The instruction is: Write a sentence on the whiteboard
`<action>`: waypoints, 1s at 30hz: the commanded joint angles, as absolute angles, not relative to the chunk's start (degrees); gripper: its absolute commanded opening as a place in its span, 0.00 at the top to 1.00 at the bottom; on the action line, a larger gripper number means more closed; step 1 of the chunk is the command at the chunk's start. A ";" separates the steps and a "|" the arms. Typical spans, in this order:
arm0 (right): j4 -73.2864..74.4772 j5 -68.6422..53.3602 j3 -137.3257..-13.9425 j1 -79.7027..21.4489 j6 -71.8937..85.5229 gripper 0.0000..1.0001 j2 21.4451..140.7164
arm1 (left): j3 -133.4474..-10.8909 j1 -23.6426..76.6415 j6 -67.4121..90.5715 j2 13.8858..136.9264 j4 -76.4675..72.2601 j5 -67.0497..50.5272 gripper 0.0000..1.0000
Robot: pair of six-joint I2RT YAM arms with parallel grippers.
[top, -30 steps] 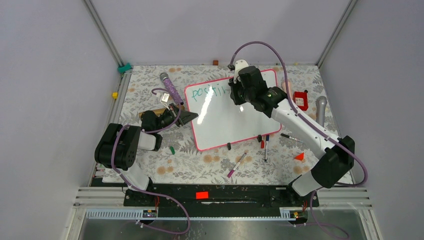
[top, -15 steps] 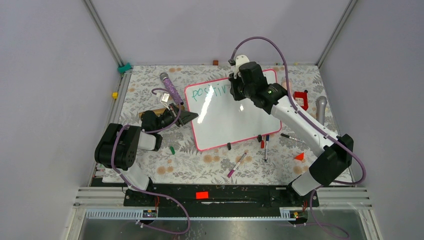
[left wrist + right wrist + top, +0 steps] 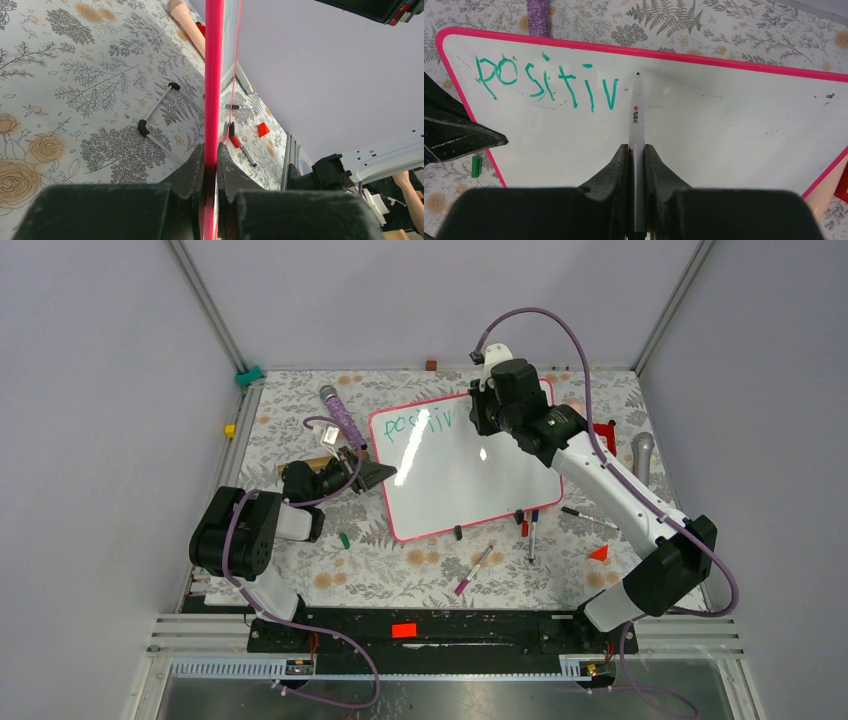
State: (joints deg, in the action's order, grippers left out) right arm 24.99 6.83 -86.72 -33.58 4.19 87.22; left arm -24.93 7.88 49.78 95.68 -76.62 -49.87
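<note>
The whiteboard (image 3: 460,465) with its pink-red frame stands tilted on the floral table; green letters "positiv" run along its top left (image 3: 544,82). My right gripper (image 3: 636,150) is shut on a grey marker (image 3: 636,115), tip down near the board just right of the "v". In the top view the right gripper (image 3: 487,412) is over the board's upper middle. My left gripper (image 3: 212,155) is shut on the board's pink frame (image 3: 213,75) at its left edge, seen in the top view (image 3: 378,475).
Several loose markers and caps lie below the board (image 3: 531,530), a pink marker (image 3: 474,568), a green cap (image 3: 344,539), a red triangle (image 3: 598,553). A purple microphone (image 3: 340,415) lies upper left, a grey one (image 3: 642,455) and a red object (image 3: 603,440) on the right.
My right gripper has moved right and slightly up along the board's top; the letter "v" now shows after "positi". The left arm has not moved.
</note>
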 commanded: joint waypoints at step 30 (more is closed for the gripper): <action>22.21 5.71 -85.54 -32.85 4.31 1.00 85.21 | -24.60 7.63 45.97 94.81 -75.24 -47.43 1.00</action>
State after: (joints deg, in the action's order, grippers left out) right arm 24.80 5.91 -86.67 -33.26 4.32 88.75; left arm -24.93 7.92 49.82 95.68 -76.40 -49.76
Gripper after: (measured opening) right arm 0.158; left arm 0.059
